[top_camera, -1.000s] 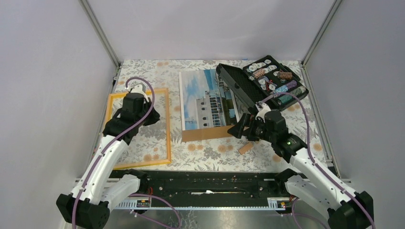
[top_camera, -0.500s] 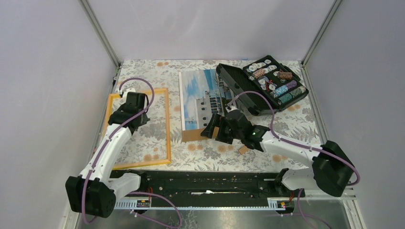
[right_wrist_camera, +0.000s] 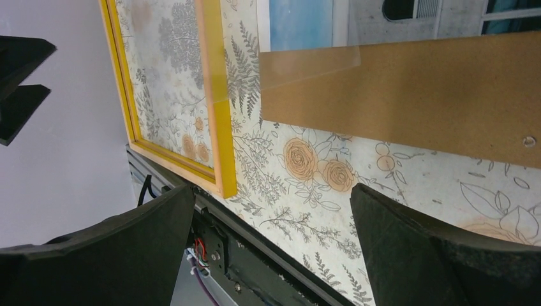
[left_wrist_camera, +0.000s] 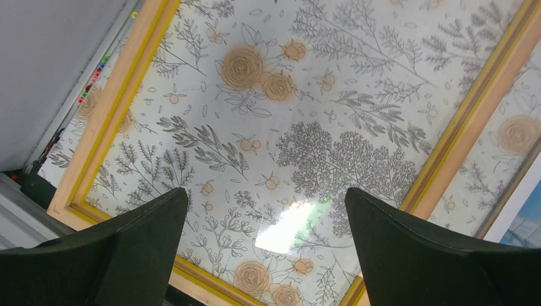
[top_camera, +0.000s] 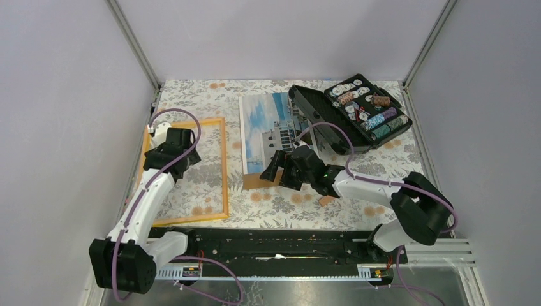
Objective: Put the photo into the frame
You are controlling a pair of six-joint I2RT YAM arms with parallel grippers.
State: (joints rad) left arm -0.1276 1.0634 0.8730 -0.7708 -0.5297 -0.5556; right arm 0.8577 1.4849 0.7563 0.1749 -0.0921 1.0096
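Left fingers (left_wrist_camera: 115,255) and right fingers (right_wrist_camera: 446,255) we hold wide apart, empty, above the floral table (top_camera: 274,207), pale walls (top_camera: 287,38) around us.

No text, label, brand, number or sign can be read in any of the views. The markings on the chips (top_camera: 376,118) in the black case (top_camera: 319,118) are too small to be made out. No lettering can be made out on the photo (top_camera: 268,131) or on the frame (top_camera: 224,166).
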